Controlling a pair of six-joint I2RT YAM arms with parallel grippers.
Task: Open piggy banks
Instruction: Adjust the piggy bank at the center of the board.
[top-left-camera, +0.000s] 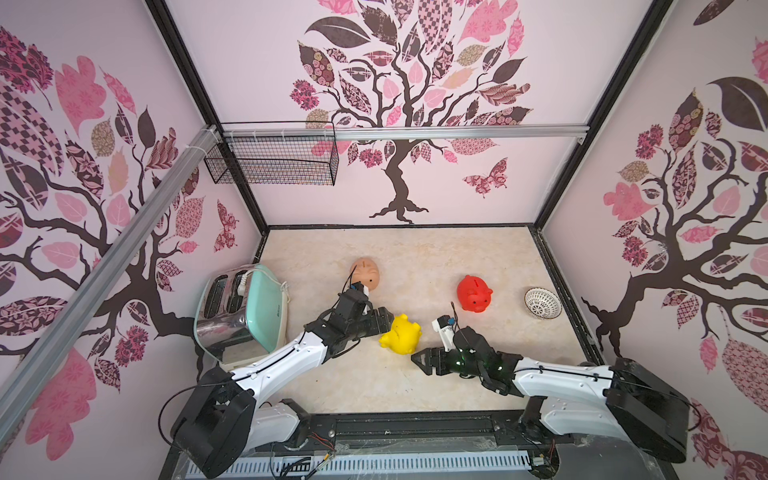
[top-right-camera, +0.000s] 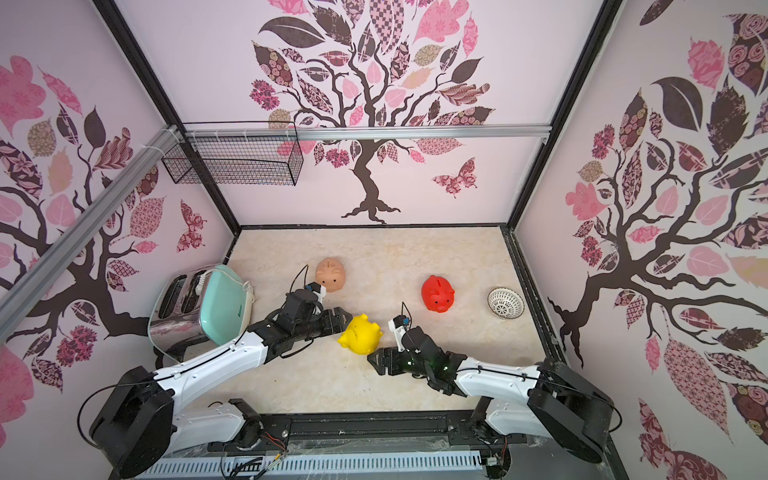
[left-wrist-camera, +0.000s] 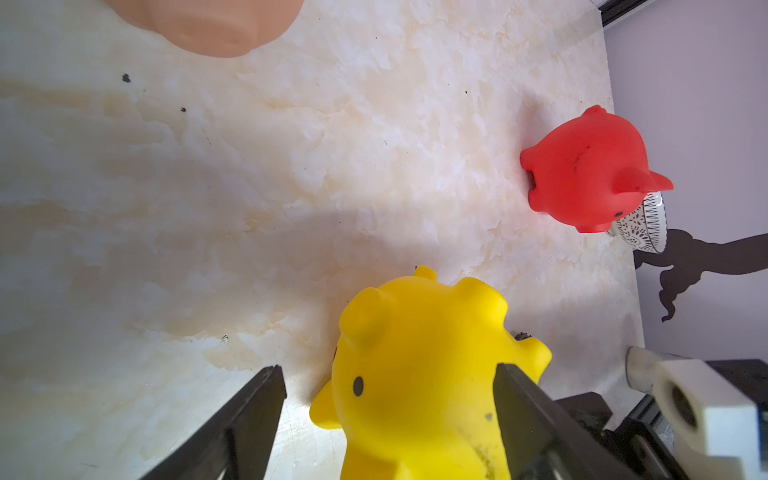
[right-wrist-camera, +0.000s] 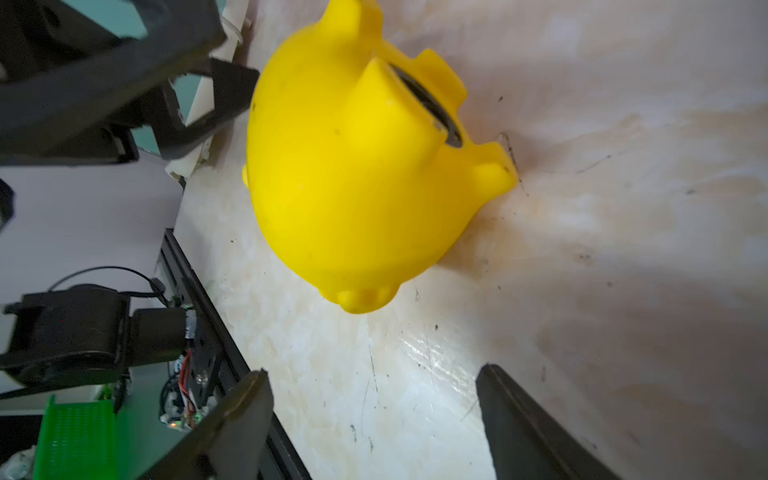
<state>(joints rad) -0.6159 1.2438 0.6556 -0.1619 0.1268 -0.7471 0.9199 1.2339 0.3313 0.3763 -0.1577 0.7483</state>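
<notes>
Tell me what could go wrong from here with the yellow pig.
1. The yellow piggy bank lies tipped on its side, only loosely straddled by the open left tool; closing off-centre might squirt it away.
2. The open right tool faces its rounded body, so advancing may shove it rather than reach the belly plug.
3. Both tools crowd one pig and could collide.

One peach-tan piggy bank (top-left-camera: 365, 272), one yellow piggy bank (top-left-camera: 402, 334), one red piggy bank (top-left-camera: 473, 293): three in all. One mint-green toaster (top-left-camera: 249, 311), two slots (top-left-camera: 226, 291) in its top. One white lattice bowl (top-left-camera: 542, 303). One black wire basket (top-left-camera: 274, 160). Two robot arms (top-left-camera: 291, 357), one gripper apiece: left gripper (top-left-camera: 384, 322), right gripper (top-left-camera: 417, 358), two black fingers (right-wrist-camera: 232, 415) on each. Three tree decals (top-left-camera: 399, 178), one to a wall; three butterfly decals (top-left-camera: 486, 176).
</notes>
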